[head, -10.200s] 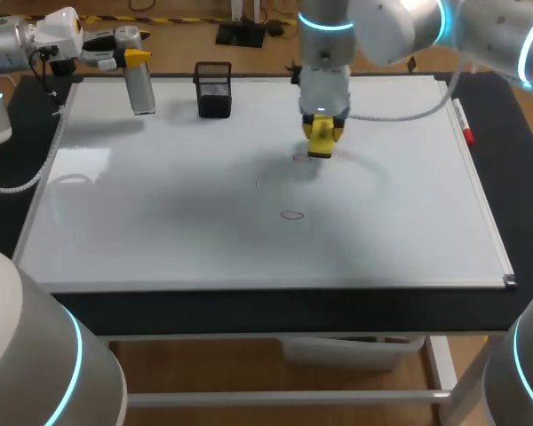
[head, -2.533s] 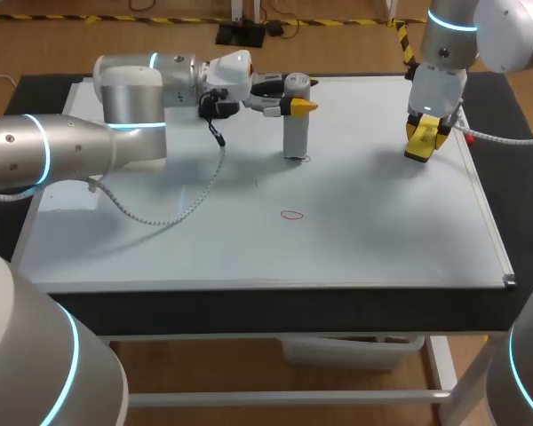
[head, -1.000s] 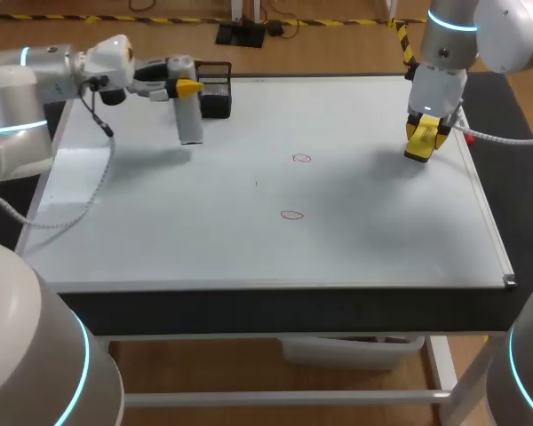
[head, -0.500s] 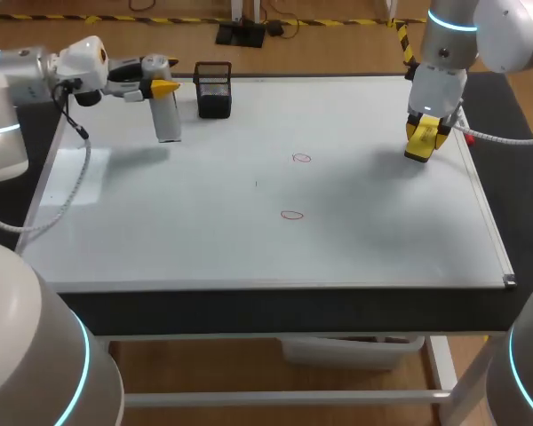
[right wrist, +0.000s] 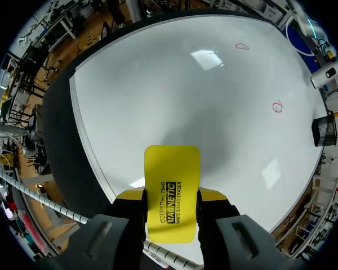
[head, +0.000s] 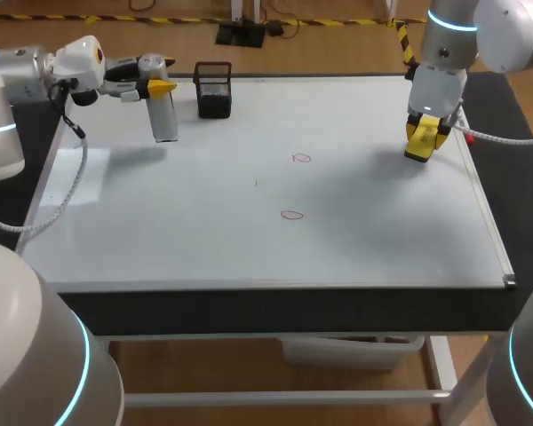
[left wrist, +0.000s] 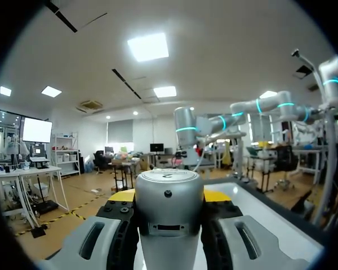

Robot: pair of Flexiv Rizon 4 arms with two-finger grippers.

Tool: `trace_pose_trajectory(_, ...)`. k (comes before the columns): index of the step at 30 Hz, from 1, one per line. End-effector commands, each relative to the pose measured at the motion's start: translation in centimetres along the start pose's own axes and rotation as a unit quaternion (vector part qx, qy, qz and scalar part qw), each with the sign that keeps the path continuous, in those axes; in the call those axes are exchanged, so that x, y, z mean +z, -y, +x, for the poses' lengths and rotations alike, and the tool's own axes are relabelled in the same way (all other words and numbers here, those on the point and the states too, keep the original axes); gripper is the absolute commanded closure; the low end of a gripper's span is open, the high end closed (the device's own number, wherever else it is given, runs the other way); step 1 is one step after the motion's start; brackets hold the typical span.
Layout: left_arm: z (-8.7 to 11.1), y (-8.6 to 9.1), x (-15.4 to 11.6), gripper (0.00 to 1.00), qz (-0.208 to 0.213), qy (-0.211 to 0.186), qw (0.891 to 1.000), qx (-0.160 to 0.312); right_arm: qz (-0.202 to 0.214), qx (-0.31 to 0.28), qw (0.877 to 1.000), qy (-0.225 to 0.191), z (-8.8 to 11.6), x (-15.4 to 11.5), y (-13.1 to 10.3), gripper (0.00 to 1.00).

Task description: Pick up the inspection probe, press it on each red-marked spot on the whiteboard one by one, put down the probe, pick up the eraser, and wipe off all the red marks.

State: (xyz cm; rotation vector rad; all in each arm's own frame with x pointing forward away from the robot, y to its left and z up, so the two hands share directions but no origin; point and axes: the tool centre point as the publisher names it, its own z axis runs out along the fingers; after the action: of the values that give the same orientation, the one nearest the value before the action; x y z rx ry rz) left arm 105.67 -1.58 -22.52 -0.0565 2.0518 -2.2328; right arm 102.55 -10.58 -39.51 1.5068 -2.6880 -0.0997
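The inspection probe [head: 164, 115], a silver cylinder, hangs upright over the whiteboard's [head: 204, 231] back left corner, with my left gripper [head: 158, 87] shut on its top. In the left wrist view the probe [left wrist: 168, 216] fills the gap between the yellow-tipped fingers. My right gripper [head: 424, 142] is shut on the yellow eraser [head: 420, 149] close above the board's right side. The right wrist view shows the eraser [right wrist: 170, 188] clamped between the fingers. Two small red circles [head: 301, 158] [head: 290, 214] sit mid-board, far from both grippers; both circles [right wrist: 278, 107] [right wrist: 242, 46] also show ahead of the eraser.
A black mesh holder [head: 213, 89] stands at the board's back edge, just right of the probe. A red-capped marker [head: 463, 124] lies along the right edge behind my right gripper. The board's front edge [head: 266, 286] borders a dark table strip.
My left arm has carried the probe a little further left, away from the black holder, then nearly stopped. The right arm and eraser have moved from mid-board to the right side, then stopped.
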Motion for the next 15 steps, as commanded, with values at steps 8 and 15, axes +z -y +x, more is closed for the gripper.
trace_pose_trajectory(8,0.0,0.1,0.0,1.00,0.000,-0.001,1.000,0.000,0.009,-0.039,0.999,-0.008,-2.6,-0.7,-1.8,1.00)
trace_pose_trajectory(15,0.0,0.1,0.0,1.00,0.000,-0.001,1.000,0.000,0.009,-0.079,0.997,-0.013,-6.0,-0.8,-3.8,1.00)
